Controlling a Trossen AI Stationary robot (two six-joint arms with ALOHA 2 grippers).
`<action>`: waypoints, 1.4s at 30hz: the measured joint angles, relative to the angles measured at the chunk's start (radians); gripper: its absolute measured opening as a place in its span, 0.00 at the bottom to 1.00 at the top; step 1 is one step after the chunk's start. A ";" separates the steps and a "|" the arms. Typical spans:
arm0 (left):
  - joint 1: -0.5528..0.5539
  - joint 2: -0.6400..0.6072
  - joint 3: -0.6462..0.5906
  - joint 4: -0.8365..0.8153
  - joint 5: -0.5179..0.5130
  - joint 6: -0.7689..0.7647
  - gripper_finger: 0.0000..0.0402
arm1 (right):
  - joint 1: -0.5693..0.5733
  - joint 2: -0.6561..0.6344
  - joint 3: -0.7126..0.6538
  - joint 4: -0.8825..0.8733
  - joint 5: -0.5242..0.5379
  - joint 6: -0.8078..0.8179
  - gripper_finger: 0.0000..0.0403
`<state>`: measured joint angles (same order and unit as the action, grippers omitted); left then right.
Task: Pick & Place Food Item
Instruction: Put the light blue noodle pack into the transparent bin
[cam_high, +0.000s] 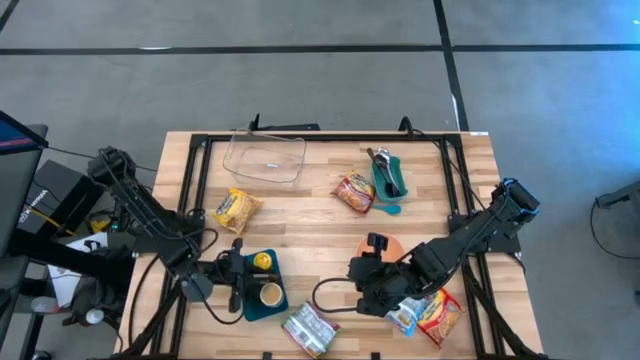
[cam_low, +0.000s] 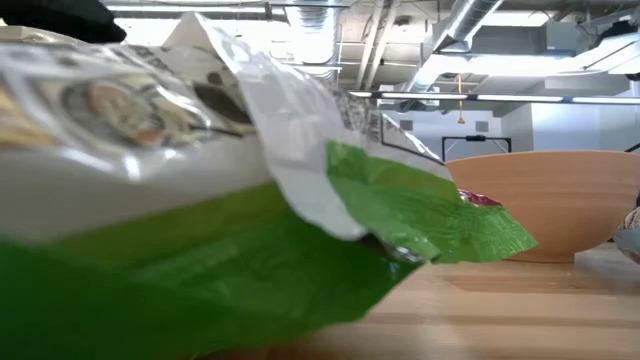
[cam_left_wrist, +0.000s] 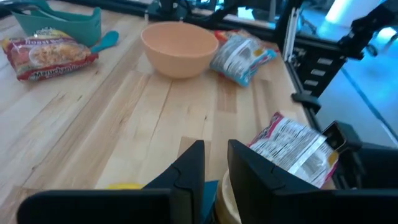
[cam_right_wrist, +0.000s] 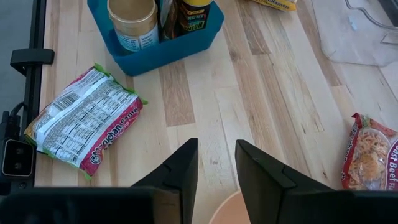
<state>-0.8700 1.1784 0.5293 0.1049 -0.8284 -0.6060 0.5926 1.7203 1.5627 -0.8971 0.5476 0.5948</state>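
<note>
Several food packets lie flat on the wooden table: a green-and-white noodle packet (cam_high: 310, 328) at the near edge, also in the right wrist view (cam_right_wrist: 84, 121) and filling the low view (cam_low: 200, 200); a yellow packet (cam_high: 237, 208); a red packet (cam_high: 355, 190); and a blue packet (cam_high: 405, 315) beside an orange one (cam_high: 440, 315). My left gripper (cam_high: 245, 272) hovers over a blue tray (cam_high: 262, 300), its fingers (cam_left_wrist: 214, 168) slightly apart and empty. My right gripper (cam_high: 355, 270) hovers beside an orange bowl (cam_high: 392, 245), its fingers (cam_right_wrist: 216, 162) slightly apart and empty.
The blue tray holds a yellow-capped bottle (cam_right_wrist: 196, 12) and a jar (cam_right_wrist: 132, 22). A clear container (cam_high: 265, 158) stands at the far left. A teal tray with utensils (cam_high: 388, 175) stands at the far right. Bare wood lies at the table's middle.
</note>
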 joint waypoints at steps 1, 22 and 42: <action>0.000 -0.010 0.000 0.001 0.000 0.002 0.16 | 0.000 0.000 0.000 0.000 0.000 0.000 0.25; 0.096 -0.033 0.000 0.167 0.000 0.114 0.40 | 0.004 0.000 0.000 -0.039 -0.040 0.012 0.25; 0.120 -0.033 0.000 0.309 0.000 0.183 0.40 | 0.209 0.000 0.000 -0.267 -0.079 0.469 0.25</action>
<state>-0.7496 1.1450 0.5293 0.4142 -0.8288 -0.4230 0.8020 1.7203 1.5623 -1.1641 0.4685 1.0635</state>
